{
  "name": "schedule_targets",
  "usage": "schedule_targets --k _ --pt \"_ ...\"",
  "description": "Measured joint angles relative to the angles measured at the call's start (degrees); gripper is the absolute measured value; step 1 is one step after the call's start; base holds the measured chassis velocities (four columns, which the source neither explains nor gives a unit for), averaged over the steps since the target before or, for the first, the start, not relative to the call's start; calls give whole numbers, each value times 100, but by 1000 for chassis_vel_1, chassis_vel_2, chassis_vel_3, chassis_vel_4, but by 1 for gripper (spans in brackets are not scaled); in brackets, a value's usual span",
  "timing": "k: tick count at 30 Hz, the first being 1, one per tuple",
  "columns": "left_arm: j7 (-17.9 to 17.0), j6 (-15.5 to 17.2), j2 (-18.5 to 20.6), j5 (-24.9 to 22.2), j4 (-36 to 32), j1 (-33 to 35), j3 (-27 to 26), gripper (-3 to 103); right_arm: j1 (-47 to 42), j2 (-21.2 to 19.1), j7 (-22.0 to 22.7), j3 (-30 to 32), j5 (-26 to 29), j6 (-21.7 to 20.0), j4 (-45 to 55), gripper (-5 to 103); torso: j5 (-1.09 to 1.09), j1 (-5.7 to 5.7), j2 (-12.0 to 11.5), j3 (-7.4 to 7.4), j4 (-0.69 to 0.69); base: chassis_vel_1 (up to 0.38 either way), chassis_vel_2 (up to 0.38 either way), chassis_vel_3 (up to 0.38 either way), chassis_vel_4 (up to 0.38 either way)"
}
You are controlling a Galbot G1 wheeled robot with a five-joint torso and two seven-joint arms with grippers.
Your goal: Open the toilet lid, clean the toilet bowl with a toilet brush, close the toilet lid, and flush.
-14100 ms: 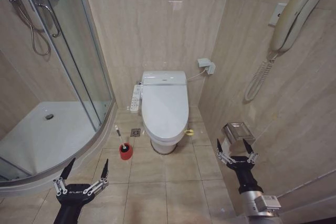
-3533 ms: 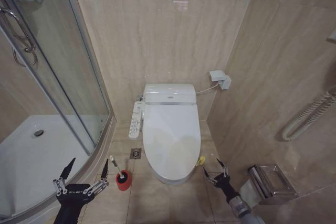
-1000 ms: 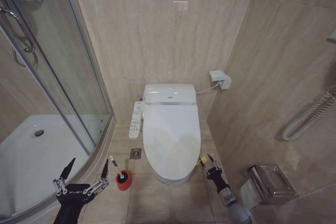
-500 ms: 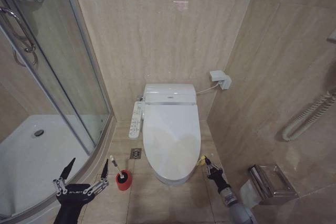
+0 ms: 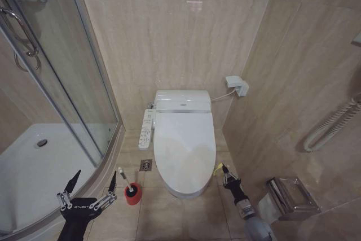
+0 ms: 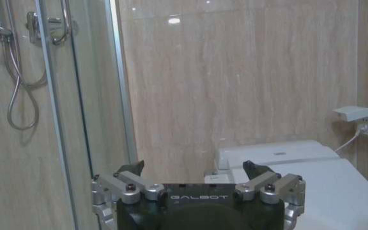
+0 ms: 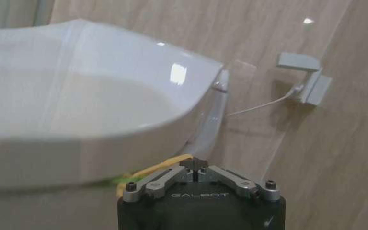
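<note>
The white toilet lid (image 5: 184, 148) lies down flat, so the toilet bowl is hidden beneath it. The lid's rim (image 7: 94, 115) fills much of the right wrist view. A yellow-green strap loop (image 5: 218, 167) hangs at the lid's right edge. My right gripper (image 5: 223, 169) is low beside that edge, its fingertips (image 7: 195, 168) shut on the strap loop (image 7: 161, 165). The toilet brush (image 5: 124, 178) stands in its red holder (image 5: 132, 194) on the floor left of the toilet. My left gripper (image 5: 90, 187) waits open near the shower's edge, its fingers (image 6: 128, 171) spread apart.
A glass shower door (image 5: 84, 83) and white shower tray (image 5: 34, 167) take the left side. A control panel (image 5: 145, 128) sticks out left of the toilet, with a floor drain (image 5: 145, 165) below. On the right wall are a socket (image 5: 237, 84), a paper holder (image 5: 290, 196) and a coiled cord (image 5: 330, 125).
My right gripper has crept up to the strap loop at the lid's right edge and its fingers have gone from open to shut on it. The left arm has not moved.
</note>
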Motion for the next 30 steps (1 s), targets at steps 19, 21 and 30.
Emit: schedule_targets --k 19,21,30 --pt "0 0 0 0 0 0 0 100 -137 -56 253 424 809 -804 1347 0 -1 0 0 0 0 0 0 0 0" --pt "0 0 0 0 0 0 0 100 -140 -58 265 449 882 -903 1459 0 -2 0 0 0 0 0 0 0 0" --pt "0 0 0 0 0 0 0 100 13 -179 375 515 1114 -1251 1880 0 -3 0 0 -1 0 0 0 0 0"
